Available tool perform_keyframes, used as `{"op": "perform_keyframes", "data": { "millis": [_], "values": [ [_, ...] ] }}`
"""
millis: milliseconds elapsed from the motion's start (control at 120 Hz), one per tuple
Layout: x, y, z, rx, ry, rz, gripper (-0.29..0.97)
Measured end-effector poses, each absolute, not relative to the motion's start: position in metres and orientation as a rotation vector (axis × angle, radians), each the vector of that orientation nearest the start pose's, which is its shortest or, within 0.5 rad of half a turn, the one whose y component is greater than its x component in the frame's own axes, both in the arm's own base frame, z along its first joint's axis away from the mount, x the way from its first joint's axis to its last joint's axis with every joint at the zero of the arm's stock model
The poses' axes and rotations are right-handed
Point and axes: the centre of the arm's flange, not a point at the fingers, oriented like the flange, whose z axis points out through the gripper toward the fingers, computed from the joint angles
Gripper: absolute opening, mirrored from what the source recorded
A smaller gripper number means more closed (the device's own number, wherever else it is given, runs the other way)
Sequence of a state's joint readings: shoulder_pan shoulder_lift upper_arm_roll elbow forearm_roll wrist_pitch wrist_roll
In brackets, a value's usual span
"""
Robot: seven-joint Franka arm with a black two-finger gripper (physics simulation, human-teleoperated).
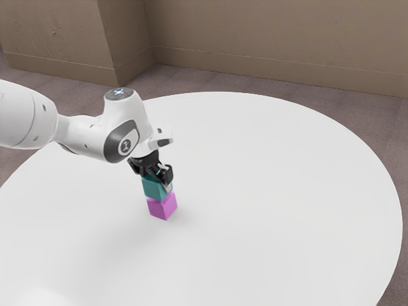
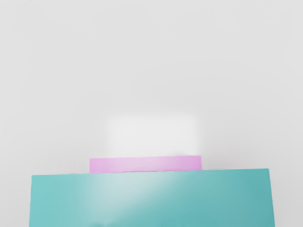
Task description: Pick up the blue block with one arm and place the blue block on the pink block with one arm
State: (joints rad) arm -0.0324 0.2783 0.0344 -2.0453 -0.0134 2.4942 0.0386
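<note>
The blue block (image 1: 155, 187), teal in colour, rests squarely on top of the pink block (image 1: 162, 206) left of the middle of the round white table (image 1: 287, 191). My gripper (image 1: 155, 173) comes straight down onto the blue block, with its black fingers against the block's upper sides, shut on it. In the wrist view the blue block (image 2: 151, 198) looms large just under my hand, and a strip of the pink block (image 2: 145, 164) shows beyond its far edge.
The white tabletop spreads wide around the stack, with its rim (image 1: 382, 280) toward the exterior view's right. Beyond the table are a brown floor (image 1: 357, 108) and beige walls (image 1: 255, 32).
</note>
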Motion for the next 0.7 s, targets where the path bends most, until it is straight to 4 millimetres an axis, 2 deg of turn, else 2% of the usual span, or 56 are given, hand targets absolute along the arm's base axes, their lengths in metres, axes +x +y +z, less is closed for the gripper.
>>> {"op": "perform_keyframes", "data": {
  "millis": [125,217,350,608,700],
  "values": [
    [0.608,0.001,0.322,-3.126,0.04,-0.271,0.36],
    [0.608,0.001,0.31,-3.129,0.037,-0.241,0.36],
    [0.608,0.0,0.309,-3.13,0.033,-0.24,0.36],
    [0.608,0.001,0.31,-3.137,0.04,-0.243,0.55],
    [0.608,0.005,0.322,-3.133,0.036,-0.274,0.59]
  ]
}}
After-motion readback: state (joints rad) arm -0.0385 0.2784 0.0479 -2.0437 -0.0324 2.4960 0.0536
